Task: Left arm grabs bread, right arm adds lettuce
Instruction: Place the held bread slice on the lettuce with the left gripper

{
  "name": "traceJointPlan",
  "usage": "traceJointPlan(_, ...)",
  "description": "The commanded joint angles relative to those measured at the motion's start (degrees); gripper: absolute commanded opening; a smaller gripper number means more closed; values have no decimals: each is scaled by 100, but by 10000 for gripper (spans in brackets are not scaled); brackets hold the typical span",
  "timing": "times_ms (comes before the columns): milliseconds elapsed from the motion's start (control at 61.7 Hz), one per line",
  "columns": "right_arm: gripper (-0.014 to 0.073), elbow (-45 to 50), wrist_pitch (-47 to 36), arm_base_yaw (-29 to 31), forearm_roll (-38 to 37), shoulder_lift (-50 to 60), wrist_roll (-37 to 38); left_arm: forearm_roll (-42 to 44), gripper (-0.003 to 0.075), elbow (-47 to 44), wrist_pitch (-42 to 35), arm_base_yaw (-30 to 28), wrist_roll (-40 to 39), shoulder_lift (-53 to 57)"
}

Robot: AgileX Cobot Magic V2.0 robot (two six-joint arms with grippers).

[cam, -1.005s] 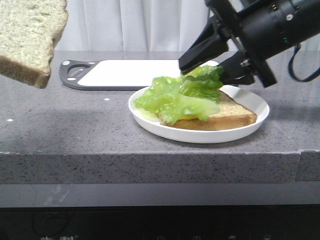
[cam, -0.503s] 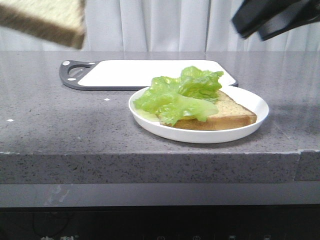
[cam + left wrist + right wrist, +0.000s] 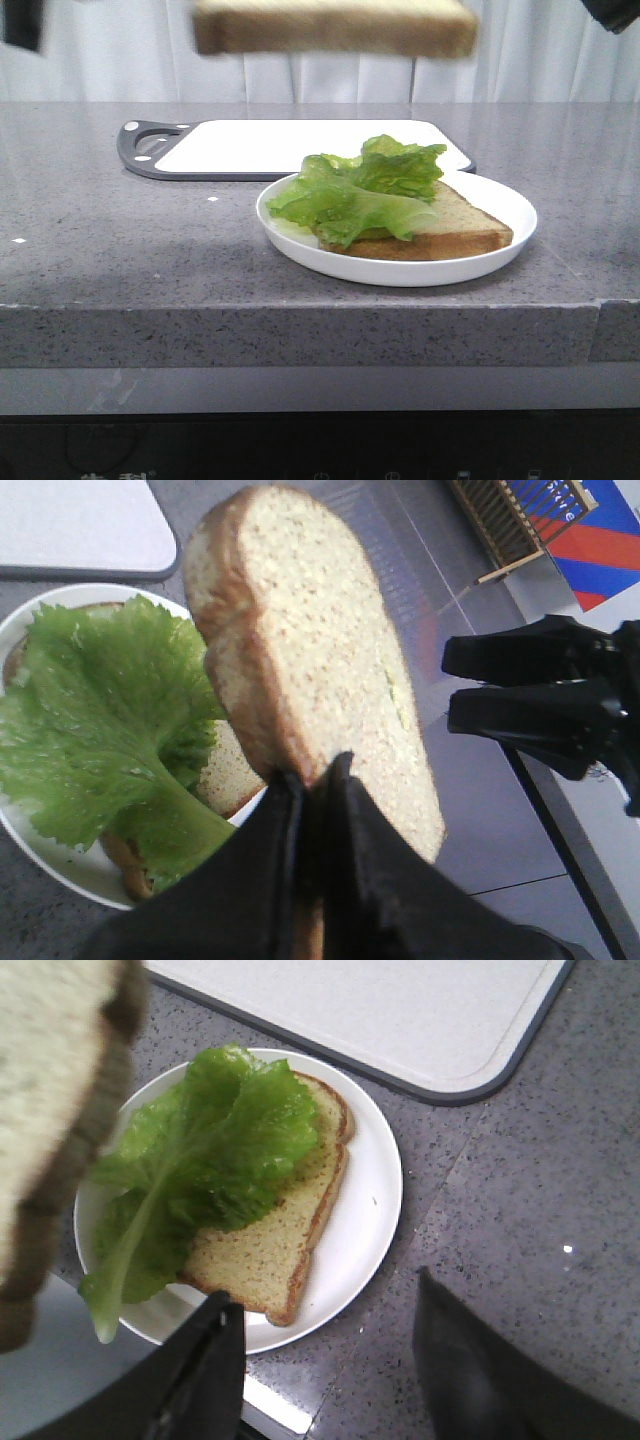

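The left gripper (image 3: 315, 780) had its fingers pinched together on the bread (image 3: 310, 650); the right gripper (image 3: 325, 1350) hung spread, apparently empty.

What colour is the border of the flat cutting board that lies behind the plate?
The flat white cutting board has a dark grey border, seen best in the front view.

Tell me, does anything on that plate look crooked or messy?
A little. The lettuce lies off-center on the plate's bread slice, leaving one corner bare, and its stem end hangs past the plate rim. Nothing looks spilled or damaged. The bread held in the left gripper is in the air above.
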State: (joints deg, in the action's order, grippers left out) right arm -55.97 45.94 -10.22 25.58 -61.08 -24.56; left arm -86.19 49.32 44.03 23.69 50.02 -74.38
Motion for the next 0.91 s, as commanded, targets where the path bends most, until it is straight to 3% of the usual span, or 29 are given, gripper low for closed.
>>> traceJointPlan(0, 406, -41, -286, 28, 54, 124, 11, -982, -20, 192, -18, 180, 480, -416)
traceJointPlan(162, 406, 295, -461, 28, 40, 124, 6, -1780, -20, 196, 126, 193, 927, -1255)
traceJointPlan(324, 406, 543, -582, 28, 24, 124, 6, -1913, -7, 229, 704, 193, 1339, -1712)
traceJointPlan(389, 406, 550, -582, 28, 24, 124, 6, -1927, 51, 244, 729, 193, 1348, -1777)
traceJointPlan(519, 406, 550, -582, 28, 24, 124, 6, -1927, 309, 267, 741, 193, 1375, -1784)
traceJointPlan(600, 406, 544, -587, 28, 24, 124, 6, -1911, 421, 279, 748, 181, 1375, -1773)
traceJointPlan(648, 406, 520, -556, 28, 24, 125, 6, -1863, 452, 279, 748, 152, 1389, -1732)
traceJointPlan(892, 406, 214, -49, 28, -1, 417, 42, -1074, 449, 329, 701, -162, 1126, -1112)
